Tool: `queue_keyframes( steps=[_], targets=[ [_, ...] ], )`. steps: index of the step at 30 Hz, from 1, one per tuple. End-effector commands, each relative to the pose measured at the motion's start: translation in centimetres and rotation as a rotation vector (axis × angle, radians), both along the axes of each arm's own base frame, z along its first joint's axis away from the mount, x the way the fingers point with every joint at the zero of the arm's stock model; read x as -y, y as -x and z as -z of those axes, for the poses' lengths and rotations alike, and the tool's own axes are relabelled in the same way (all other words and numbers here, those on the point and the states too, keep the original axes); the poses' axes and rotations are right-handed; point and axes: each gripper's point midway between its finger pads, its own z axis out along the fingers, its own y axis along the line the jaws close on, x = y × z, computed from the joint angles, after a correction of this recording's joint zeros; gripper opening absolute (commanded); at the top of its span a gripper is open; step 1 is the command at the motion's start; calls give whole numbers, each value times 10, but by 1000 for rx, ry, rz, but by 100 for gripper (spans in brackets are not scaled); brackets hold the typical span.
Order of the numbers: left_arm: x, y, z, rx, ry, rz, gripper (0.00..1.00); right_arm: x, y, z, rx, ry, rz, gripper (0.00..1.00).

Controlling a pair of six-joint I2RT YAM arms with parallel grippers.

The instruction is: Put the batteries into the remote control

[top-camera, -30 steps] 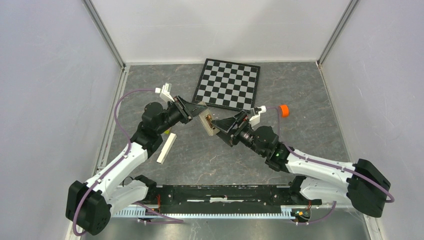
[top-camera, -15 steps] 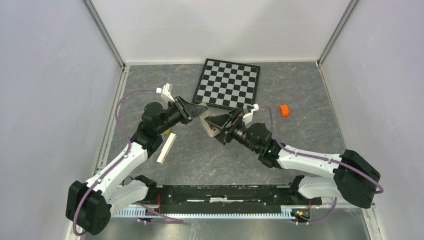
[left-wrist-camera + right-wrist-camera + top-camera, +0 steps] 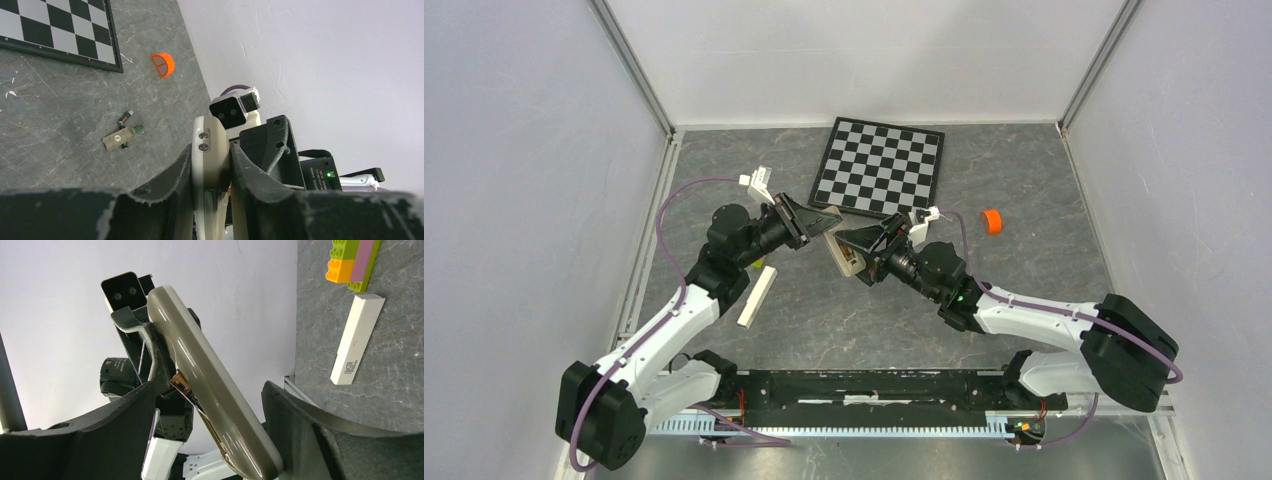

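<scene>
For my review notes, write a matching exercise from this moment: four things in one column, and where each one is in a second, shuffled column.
Things:
1. remote control
2. batteries
3. orange cap
4. cream block

Places:
A. lying on the table near the toy bricks
B. clamped in the left tool
C. lying on the table next to a small tan piece
D. on the table near a corner of the checkerboard

Pairs: 1-B, 2-C, 3-D, 4-A
</scene>
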Motion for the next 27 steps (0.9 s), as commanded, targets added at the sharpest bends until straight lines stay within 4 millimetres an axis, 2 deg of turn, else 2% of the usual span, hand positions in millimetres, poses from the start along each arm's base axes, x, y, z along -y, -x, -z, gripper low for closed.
queue_keyframes(
  steps=[1,6,13,27],
  targets=[
    [3,2,-22,83,26,30,2,-1,1,-29,33,-100,-21,80],
    [4,2,-22,83,29,30,2,3,-1,-29,19,-127,-16,76],
    [5,2,-22,82,36,38,2,3,0,-32,25,-139,-41,77],
    [6,2,-25,53,72,35,2,2,4,-33,31,-168,-83,56]
  ],
)
